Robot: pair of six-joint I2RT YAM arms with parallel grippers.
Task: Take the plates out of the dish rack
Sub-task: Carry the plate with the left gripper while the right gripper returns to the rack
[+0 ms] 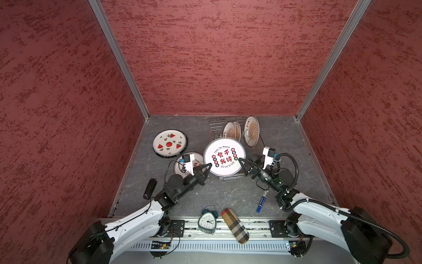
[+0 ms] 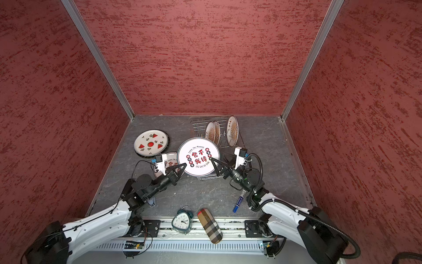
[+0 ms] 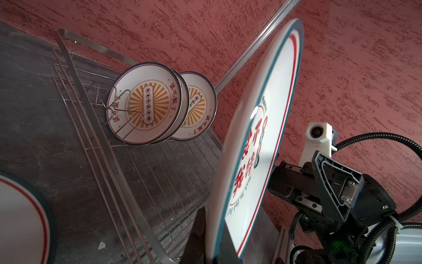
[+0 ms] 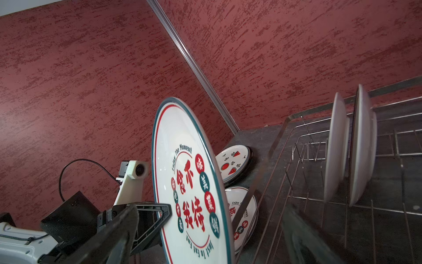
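Observation:
A large white plate with red characters [image 1: 224,157] [image 2: 198,157] hangs tilted over the front of the silver dish rack [image 1: 215,128] [image 3: 75,75]. My left gripper [image 1: 210,165] [image 3: 212,242] is shut on its left rim. My right gripper [image 1: 245,160] [image 4: 212,240] is open, its fingers spread either side of the plate's right rim. Three orange sunburst plates [image 1: 251,131] [image 3: 146,107] stand upright in the rack's prongs. On the table to the left lie a watermelon plate [image 1: 169,143] on a dark-rimmed one, and a second red-character plate [image 1: 196,163] [image 4: 242,212].
Along the front edge lie a teal alarm clock [image 1: 206,221] and a checked case [image 1: 235,225]. A blue marker [image 1: 262,201] lies under my right arm, and a black device [image 1: 150,188] sits by the left wall. Red walls enclose three sides.

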